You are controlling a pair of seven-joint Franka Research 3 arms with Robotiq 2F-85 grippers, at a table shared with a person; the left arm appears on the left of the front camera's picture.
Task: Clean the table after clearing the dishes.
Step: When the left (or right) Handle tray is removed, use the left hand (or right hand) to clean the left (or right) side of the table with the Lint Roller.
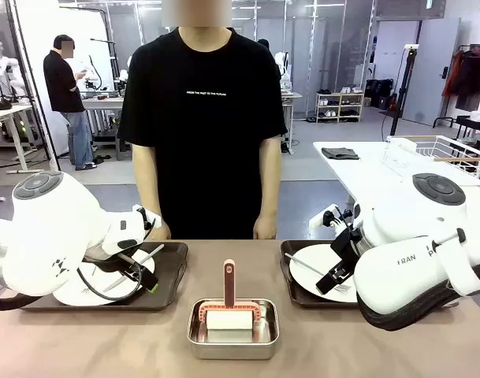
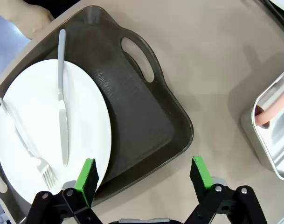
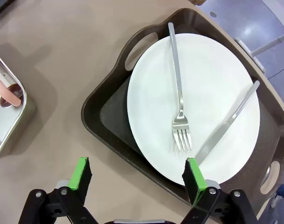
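On the tan table [image 1: 342, 346] stand two dark brown handled trays. The left tray [image 1: 170, 264] [image 2: 146, 121] carries a white plate [image 2: 53, 140] with a knife [image 2: 62, 116] and fork [image 2: 25, 140]. My left gripper [image 1: 145, 277] [image 2: 144, 179] hovers open above that tray's near rim, nothing between its fingers. The right tray [image 1: 291, 272] [image 3: 104, 116] holds a white plate [image 3: 207, 79] with a fork [image 3: 178, 88] and knife [image 3: 230, 119]. My right gripper [image 1: 334, 277] [image 3: 137, 179] hangs open over that tray's edge and plate rim.
A small steel pan [image 1: 233, 331] sits at the front middle between the trays, holding a white block and a pink-handled tool [image 1: 229, 282]. A person in a black shirt stands at the far edge, hands [image 1: 265, 228] resting near the trays.
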